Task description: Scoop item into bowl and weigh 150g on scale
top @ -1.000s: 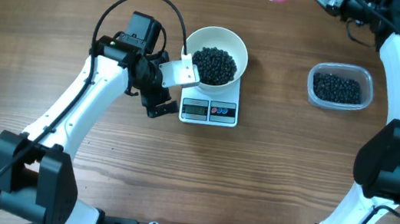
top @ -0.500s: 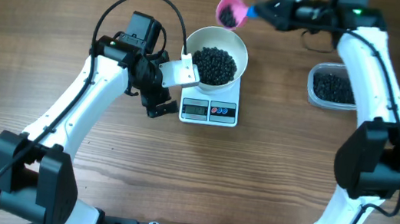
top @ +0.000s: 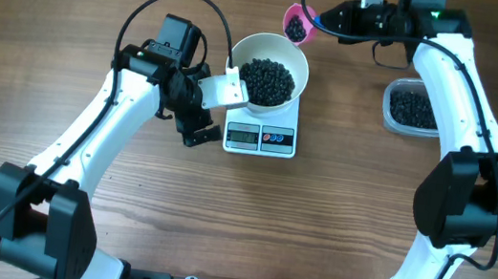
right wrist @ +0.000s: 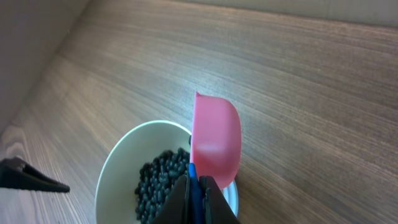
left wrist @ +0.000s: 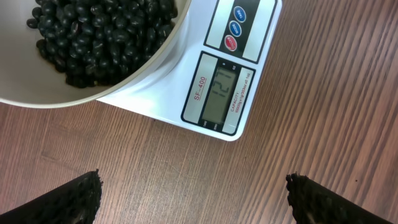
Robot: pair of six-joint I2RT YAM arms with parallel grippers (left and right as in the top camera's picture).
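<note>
While left fingers (left wrist: 68, 199) gape, scale (left wrist: 219, 93) display legible only from that wrist, right fingers (right wrist: 214, 202) clamping pink scoop (right wrist: 214, 140).

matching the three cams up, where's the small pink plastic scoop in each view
Overhead: small pink plastic scoop, top centre, by the upper-right rim of the round glossy white bowl.
Left wrist: not in it; the bowl fills the top left.
Right wrist: centre, above the bowl's right rim, held by the right gripper.
Shared landmark: the bowl.

Bowl (top: 272, 38) left side blocked by left gripper (top: 214, 111); upper-right rim overhung by pink scoop (top: 296, 22); desk (top: 343, 123) between scale (top: 262, 138) and tub (top: 388, 105) unobstructed.
</note>
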